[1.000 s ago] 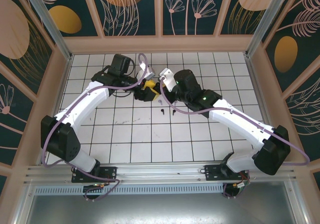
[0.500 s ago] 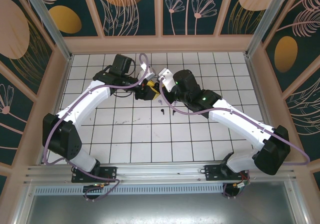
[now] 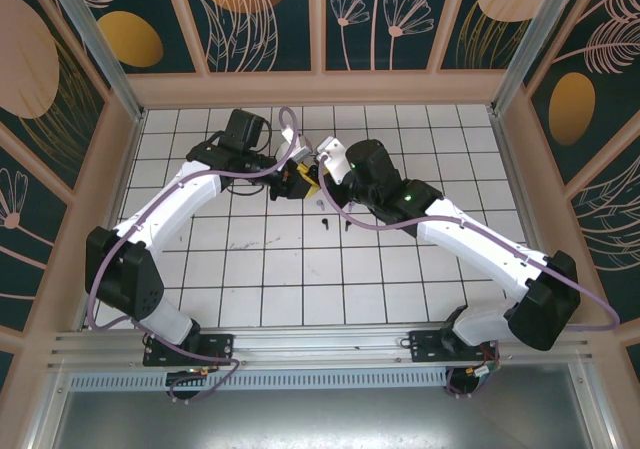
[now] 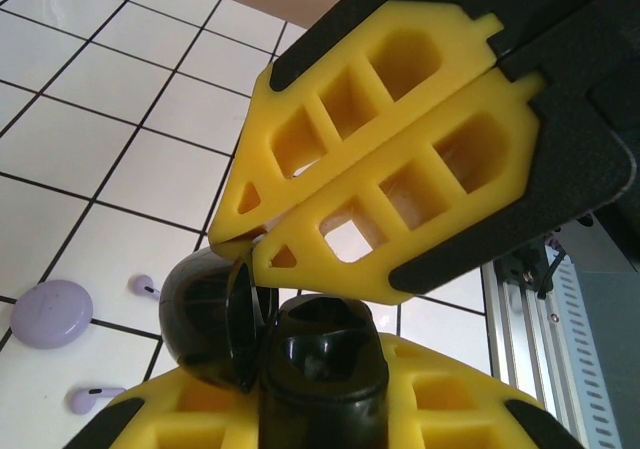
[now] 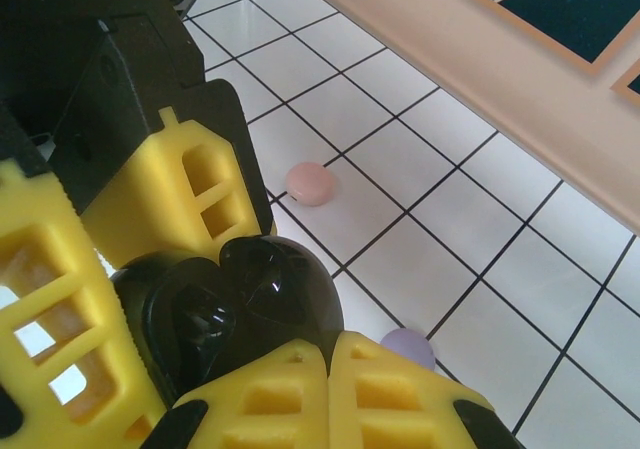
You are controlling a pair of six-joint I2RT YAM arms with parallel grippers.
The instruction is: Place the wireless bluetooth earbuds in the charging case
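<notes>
Left gripper is clamped on the black case [image 5: 270, 289], which looks open, up at the far middle of the table [image 3: 400, 269]. Right gripper [image 4: 250, 249] has its fingers pinched together right at the lid, can't tell if anything's between them. Two black earbuds [image 3: 327, 223] lie just nearer, and lilac earbuds [image 4: 143, 286] lie loose too. Early days I reckon, most buds still out.

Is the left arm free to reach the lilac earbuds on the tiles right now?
Probably not: the left gripper is shut on the black charging case. The lilac earbuds themselves lie uncovered nearby.
</notes>
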